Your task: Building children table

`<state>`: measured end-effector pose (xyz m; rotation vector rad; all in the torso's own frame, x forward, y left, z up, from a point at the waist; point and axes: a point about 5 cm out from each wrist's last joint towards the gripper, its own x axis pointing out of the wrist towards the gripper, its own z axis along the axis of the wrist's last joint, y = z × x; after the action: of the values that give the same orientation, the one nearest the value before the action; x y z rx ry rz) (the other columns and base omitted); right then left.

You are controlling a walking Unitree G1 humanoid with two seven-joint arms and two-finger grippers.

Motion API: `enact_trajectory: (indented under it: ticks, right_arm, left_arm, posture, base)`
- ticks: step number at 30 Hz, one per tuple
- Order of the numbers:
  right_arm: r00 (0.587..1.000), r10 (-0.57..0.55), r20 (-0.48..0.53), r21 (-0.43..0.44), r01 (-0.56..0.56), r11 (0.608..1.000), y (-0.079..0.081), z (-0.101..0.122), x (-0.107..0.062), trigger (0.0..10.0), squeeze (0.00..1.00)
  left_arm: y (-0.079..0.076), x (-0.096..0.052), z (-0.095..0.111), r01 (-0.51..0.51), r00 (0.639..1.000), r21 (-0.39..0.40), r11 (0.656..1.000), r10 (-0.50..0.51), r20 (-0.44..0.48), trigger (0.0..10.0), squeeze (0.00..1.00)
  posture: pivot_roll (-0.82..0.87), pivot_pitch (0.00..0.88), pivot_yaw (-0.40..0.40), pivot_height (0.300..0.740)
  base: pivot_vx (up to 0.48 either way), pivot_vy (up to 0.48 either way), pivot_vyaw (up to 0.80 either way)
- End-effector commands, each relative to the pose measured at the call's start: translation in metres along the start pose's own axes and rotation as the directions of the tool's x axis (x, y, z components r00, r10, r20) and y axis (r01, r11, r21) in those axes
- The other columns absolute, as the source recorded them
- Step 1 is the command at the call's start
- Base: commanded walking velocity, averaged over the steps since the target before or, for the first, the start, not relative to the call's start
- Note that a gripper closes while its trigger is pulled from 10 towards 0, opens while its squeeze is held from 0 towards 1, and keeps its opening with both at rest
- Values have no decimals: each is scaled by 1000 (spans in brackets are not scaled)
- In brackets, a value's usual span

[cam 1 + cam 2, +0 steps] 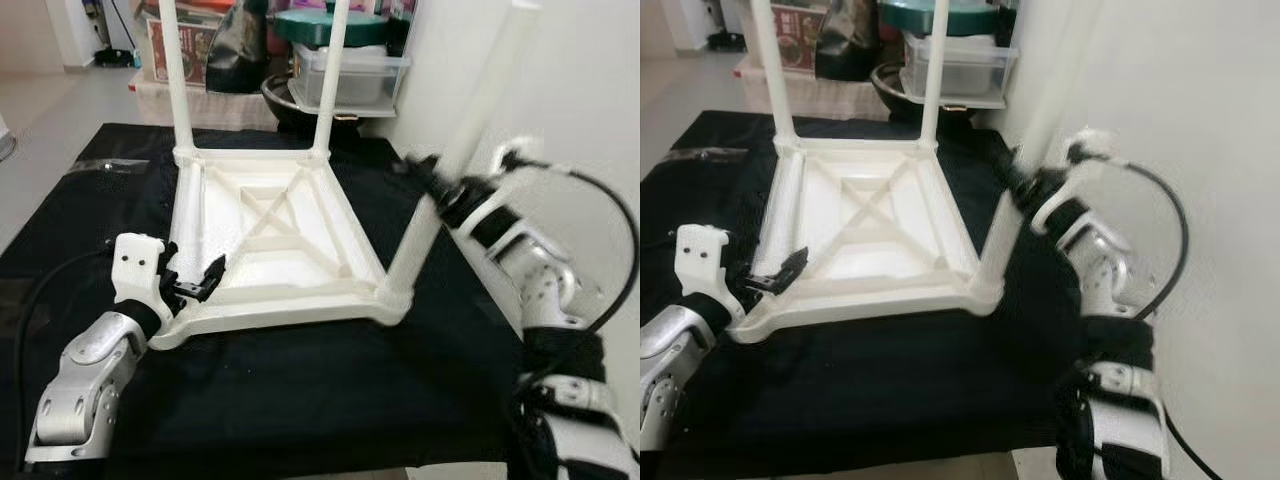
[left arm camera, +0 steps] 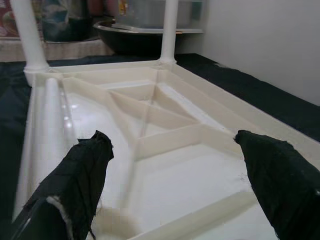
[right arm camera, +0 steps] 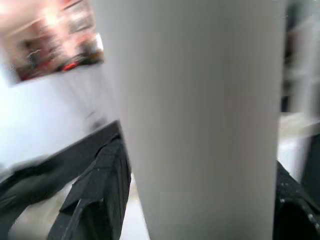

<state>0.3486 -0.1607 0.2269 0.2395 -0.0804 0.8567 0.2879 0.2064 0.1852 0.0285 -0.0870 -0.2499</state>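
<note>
Children table: white plastic tabletop (image 1: 270, 240) lying upside down in the middle of the frame, ribbed underside up with a crossed brace inside a square frame.
Legs: two far legs (image 1: 178, 75) stand upright in the far corners; a third leg (image 1: 455, 165) sits in the near right corner socket and leans toward the upper right; the near left corner has no leg.
Left claw (image 1: 198, 283): lower left of the frame, over the near left edge of the tabletop; its black fingers (image 2: 82, 175) are spread apart with nothing between them.
Right claw (image 1: 440, 190): right of centre, fingers (image 3: 100, 185) on either side of the tilted leg, pinching it partway up; blurred.
Surface: black cloth (image 1: 300, 400) spread under the tabletop.
Room: white wall (image 1: 580, 90) along the right; at the top of the frame a clear plastic box (image 1: 350, 70) with a green lid, a dark bowl (image 2: 130, 40) below it and a printed carton (image 1: 185, 45).
</note>
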Motion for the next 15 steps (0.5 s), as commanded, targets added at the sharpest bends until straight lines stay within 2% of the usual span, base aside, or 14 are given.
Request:
enact_trajectory:
  ticks: [1,2,4,5,6,8,9,11,12,13,14,15]
  right_arm:
    - [979,176,-99,-55,-182,982,22,-18,14,10000,0]
    - [966,225,-126,-70,-235,970,28,-24,14,10000,0]
    - [956,258,-141,-77,-270,960,31,-28,14,10000,0]
    - [937,319,-142,-67,-330,941,38,-29,12,8745,0]
    - [931,339,-138,-67,-350,934,42,-29,11,4392,0]
    - [927,350,-132,-69,-361,930,44,-28,11,4392,0]
    - [958,261,-119,-94,-272,958,38,-29,13,0,0]
    - [982,159,-103,-121,-171,978,30,-29,15,0,0]
    - [992,-67,-104,-149,51,988,13,-32,17,0,0]
    - [971,-215,-105,-169,196,966,1,-34,16,0,0]
    - [971,-215,-105,-169,196,966,1,-34,16,0,0]
    - [945,-311,-105,-184,289,940,-6,-35,15,0,0]
  left_arm:
    - [-2,0,-2,9,1000,-9,1000,-9,-3,10000,0]
    - [-2,-1,-1,11,1000,-9,1000,-11,-3,10000,0]
    - [-1,-1,-1,13,1000,-8,1000,-13,-3,10000,0]
    - [-1,-2,-1,12,1000,-7,1000,-12,-4,10000,0]
    - [0,-2,-1,13,1000,-6,1000,-13,-5,10000,0]
    - [1,-2,-1,13,1000,-6,1000,-13,-6,10000,0]
    - [0,-1,-1,16,1000,-8,1000,-16,-5,10000,0]
    - [-1,0,-1,21,1000,-9,1000,-21,-5,10000,0]
    - [-2,0,-2,24,1000,-10,1000,-24,-4,10000,0]
    - [-3,1,-2,26,1000,-10,1000,-26,-4,10000,0]
    - [-3,1,-2,26,1000,-10,1000,-26,-4,10000,0]
    - [-3,1,-2,27,1000,-11,1000,-27,-4,10000,0]
  posture:
    - [125,0,-152,740]
    - [129,0,-152,740]
    - [129,0,-152,740]
    - [131,0,-152,740]
    - [127,0,-150,740]
    - [127,0,-150,740]
    - [114,0,-141,740]
    - [114,0,-141,740]
    - [105,0,-135,740]
    - [105,0,-135,740]
    - [105,0,-135,740]
    - [105,0,-135,740]
  base:
    - [0,0,0]
    - [0,0,0]
    - [0,0,0]
    - [0,0,0]
    - [0,0,0]
    - [0,0,0]
    - [0,0,0]
    - [0,0,0]
    - [0,0,0]
    - [0,0,0]
    - [0,0,0]
    - [0,0,0]
